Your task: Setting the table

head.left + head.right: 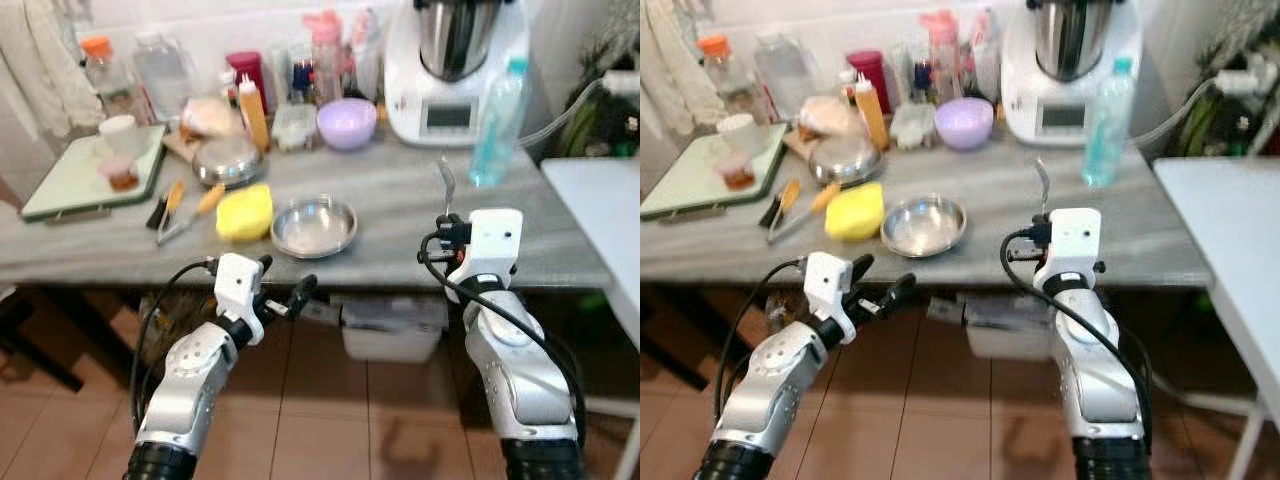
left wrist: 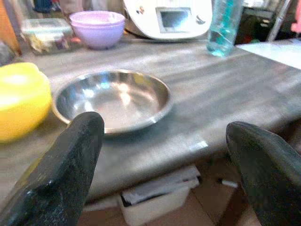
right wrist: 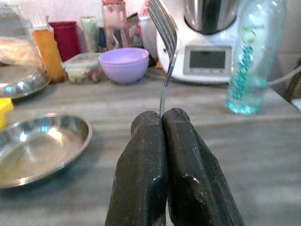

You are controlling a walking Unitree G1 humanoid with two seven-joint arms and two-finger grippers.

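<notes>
Pinching a fork (image 3: 165,56) upright, the right hand (image 3: 162,123) has nothing laid yet, seemingly; the left hand (image 2: 164,155) waits spread before the steel bowl (image 2: 113,100) on the bench (image 1: 400,200).

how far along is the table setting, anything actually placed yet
Early stage. Done: a steel bowl sits near the front edge of the grey counter. In hand: the right gripper is shut on a fork, tines up, held above the counter to the bowl's right. The left gripper is open, in front of the bowl at the counter edge, holding nothing. Left: the fork is not yet laid down.
</notes>
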